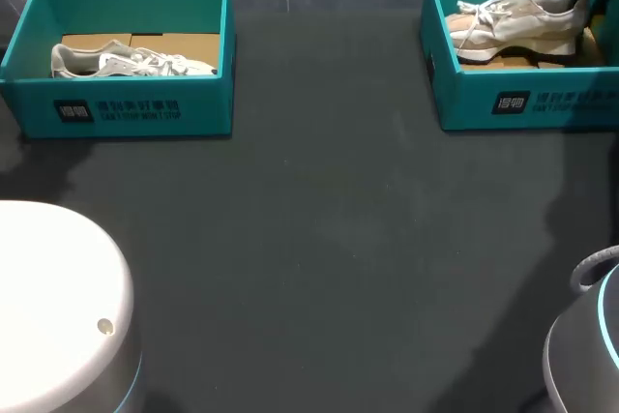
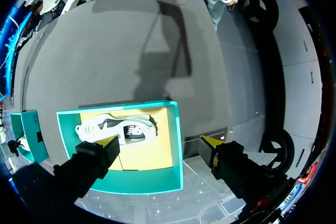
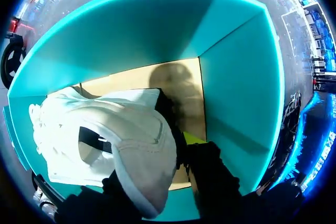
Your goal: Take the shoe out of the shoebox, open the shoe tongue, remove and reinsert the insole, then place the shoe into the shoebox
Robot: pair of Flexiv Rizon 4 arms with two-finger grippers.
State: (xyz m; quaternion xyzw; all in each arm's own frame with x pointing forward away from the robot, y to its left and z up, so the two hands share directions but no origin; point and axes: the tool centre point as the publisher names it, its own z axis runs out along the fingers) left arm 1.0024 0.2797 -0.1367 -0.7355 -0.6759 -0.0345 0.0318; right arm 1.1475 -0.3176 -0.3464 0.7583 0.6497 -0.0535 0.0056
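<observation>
grey table: shoe heel gripped by right end effector (inside shoebox)

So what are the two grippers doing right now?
Left gripper: open, empty, above a box.
Right gripper: at a shoe heel; cannot tell.

Right gripper is recorded clamped on the heel of the white shoe. One yellow fingertip is seen pressed against the heel's side; the other finger is mostly hidden inside the shoe. The shoe is contained within the teal shoebox. The brown cardboard floor is seen ahead of the fingers, with a shadow cast on it.
</observation>
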